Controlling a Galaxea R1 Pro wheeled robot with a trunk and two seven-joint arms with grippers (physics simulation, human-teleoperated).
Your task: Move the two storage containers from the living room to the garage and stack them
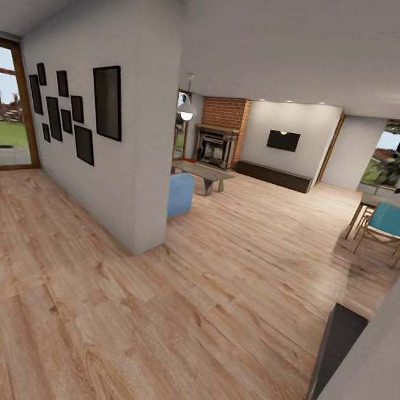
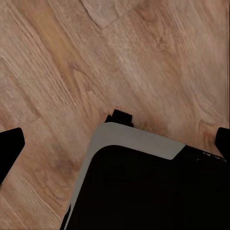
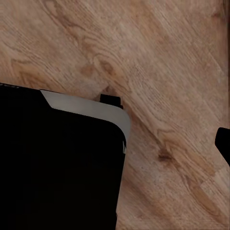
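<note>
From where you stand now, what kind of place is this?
Most likely the open living area of a home: a light wood-plank floor, a red brick fireplace beside a black wall-mounted TV, and a turquoise chair at a dining table.

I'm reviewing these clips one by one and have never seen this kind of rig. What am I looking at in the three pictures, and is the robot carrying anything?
These are simulator renders from a wheeled robot with two arms. The large picture comes from its head camera, looking across a light wood-plank floor toward a red brick fireplace, a black wall TV and a long dark low cabinet. A blue chair stands at the right.

The two small pictures come from cameras on each wrist, aimed down at the same planks. The black-and-grey shape in them seems to be the robot's own body. The dark tips at the edges of the left wrist picture look like spread gripper fingers. Nothing is held there; the right gripper's state is unclear.
</note>
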